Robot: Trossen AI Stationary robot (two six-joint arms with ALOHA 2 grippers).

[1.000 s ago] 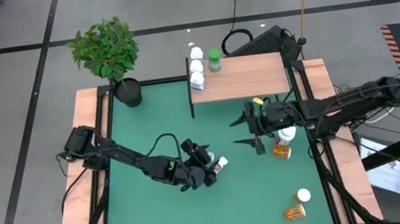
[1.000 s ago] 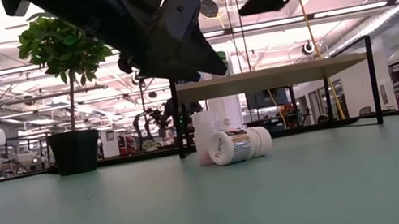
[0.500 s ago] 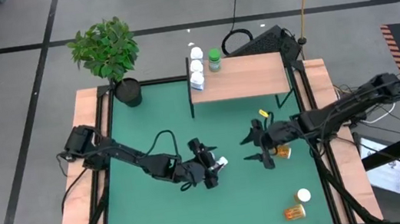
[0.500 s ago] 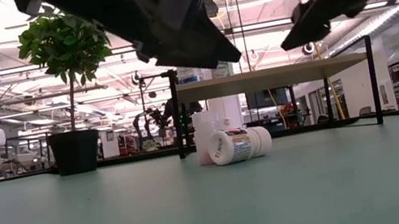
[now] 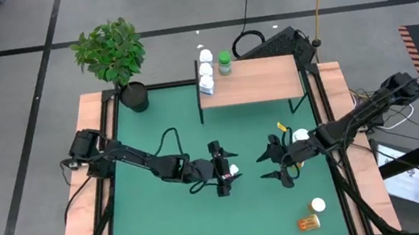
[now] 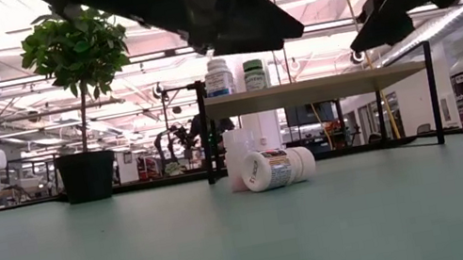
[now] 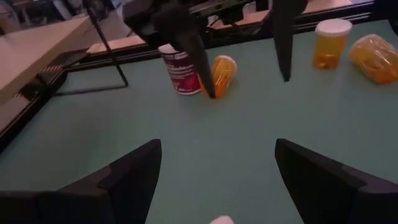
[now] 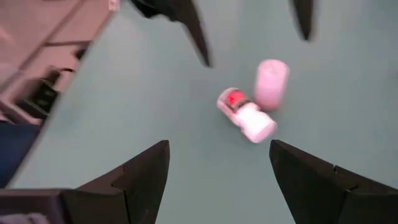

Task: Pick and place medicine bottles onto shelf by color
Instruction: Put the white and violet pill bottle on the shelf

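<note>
On the shelf (image 5: 257, 80): four medicine bottles (image 5: 205, 70).

Light is bright and even over the green mat (image 5: 162, 124) in the high view, with only faint shadows. In the low view, ceiling lamps (image 6: 4, 84) glare across the upper frame, leaving the arms overhead as dark silhouettes. Both wrist views are soft and blurred.

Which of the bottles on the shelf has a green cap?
The bottle nearest the shelf's middle, at the right end of the group at the back left corner. The three beside it are all white; it alone has a green cap.
</note>
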